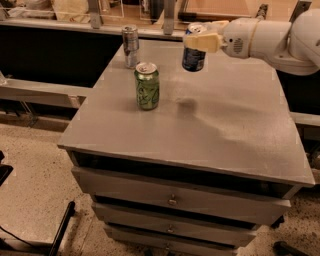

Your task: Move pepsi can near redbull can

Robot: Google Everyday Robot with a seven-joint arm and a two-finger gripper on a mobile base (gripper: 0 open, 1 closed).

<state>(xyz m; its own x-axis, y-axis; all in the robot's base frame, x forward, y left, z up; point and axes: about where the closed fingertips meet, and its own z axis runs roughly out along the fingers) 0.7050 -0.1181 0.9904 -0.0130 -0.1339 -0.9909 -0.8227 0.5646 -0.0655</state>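
The gripper (194, 41) of smooth, matt cream plastic, on a glossy white arm (265, 37), clamps the pepsi can (193, 59) (glossy dark-blue metal) above the back of the cabinet top (220, 125), which is matt grey and faintly scuffed. The redbull can (130, 45) is shiny silver metal. The green can (147, 87) is glossy, with a bright metal lid.

Lab or office work area set up for a robot

A plain grey counter (240, 125) tops a stack of knobbed drawers (172, 200) on a speckled hard floor (30, 175), with a low rail on metal posts (95, 12) behind it. A green can (147, 86) and the redbull can (130, 46) stand on it. The gripper (197, 42) of a white robot arm hangs above the far side, its fingers clasped on the pepsi can (193, 57), held clear of the surface.
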